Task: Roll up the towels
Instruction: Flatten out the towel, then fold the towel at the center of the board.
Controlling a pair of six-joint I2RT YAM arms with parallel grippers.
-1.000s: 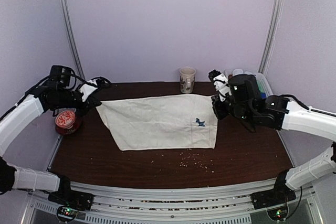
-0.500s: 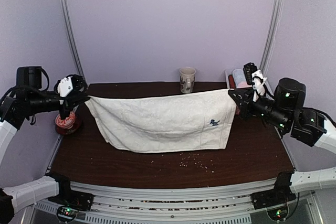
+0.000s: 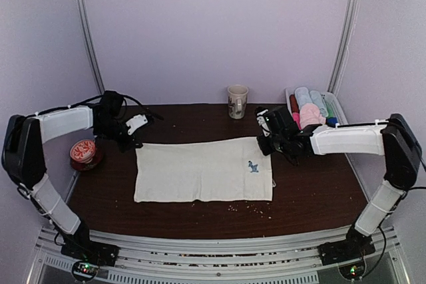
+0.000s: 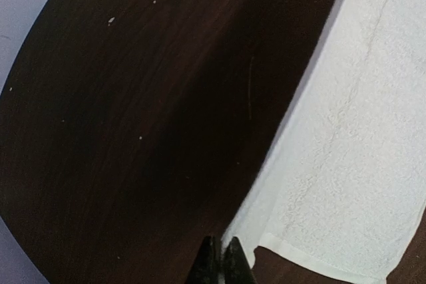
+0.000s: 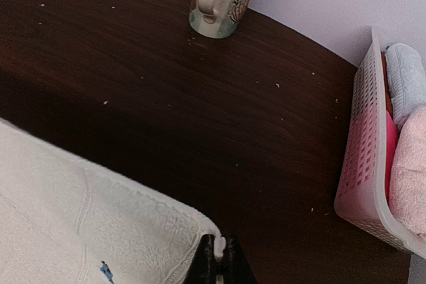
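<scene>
Holding the cream-white towel stretched out with its upper edge raised above the dark table, in the middle of the top view, long edges running left to right. Pinching its upper-left corner with the left gripper; in the left wrist view, fingers pressing together at the bottom edge, closing on the very tip of the cloth. Pinching the upper-right corner with the right gripper; in the right wrist view, fingers squeezing a sliver of white fabric at bottom centre. Reaching in low from the left and right edges of the frame. Showing a small blue label face up toward the towel's right end. Standing at upper centre, apart from the towel: a patterned mug. Sitting at upper right: a white basket holding rolled cloths, pink and pale blue among them. Resting at far left: a round red object. Dotting the table just below the towel's lower edge: pale crumbs.
</scene>
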